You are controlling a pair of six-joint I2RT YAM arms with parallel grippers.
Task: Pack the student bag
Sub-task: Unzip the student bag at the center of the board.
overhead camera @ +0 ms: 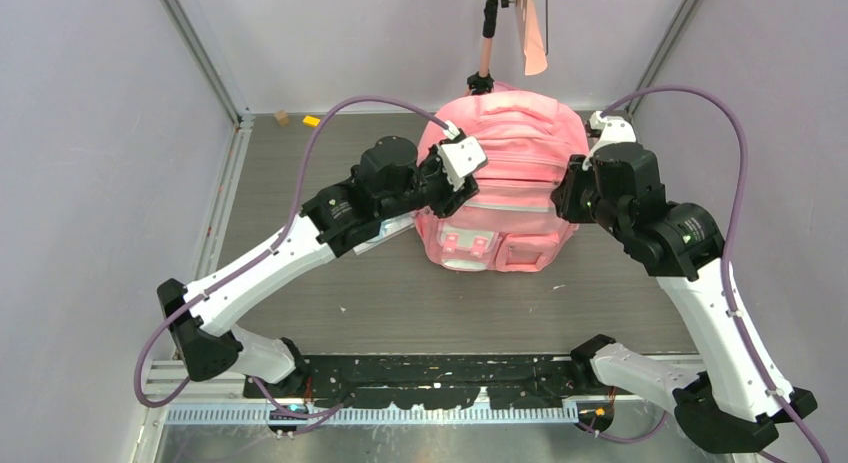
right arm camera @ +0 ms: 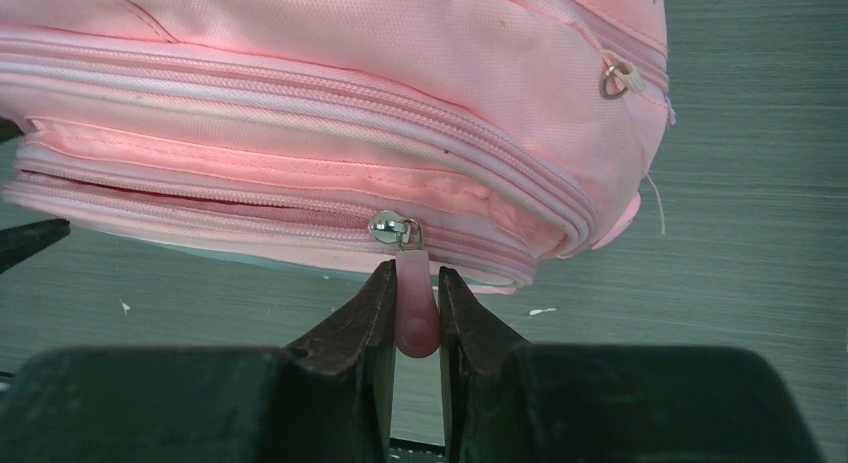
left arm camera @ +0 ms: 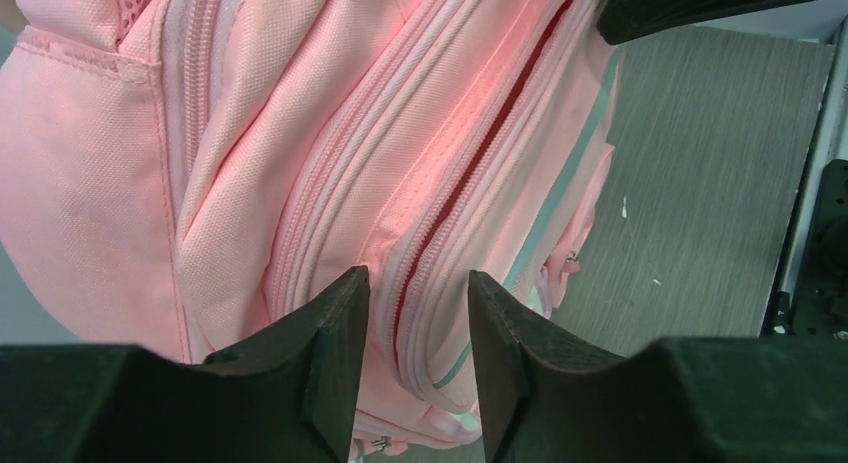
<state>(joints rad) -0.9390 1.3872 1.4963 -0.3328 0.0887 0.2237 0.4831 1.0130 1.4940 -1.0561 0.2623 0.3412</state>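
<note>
One bright pink student bag (overhead camera: 510,173), paler zip strips, lying between both grippers. Right gripper (right arm camera: 415,313) pinched on pink zipper pull (right arm camera: 416,313); left gripper (left arm camera: 418,313) parted, empty, over partly open zip (left arm camera: 470,173).

Student bag (overhead camera: 505,173) blocks centre — sides free.
</note>
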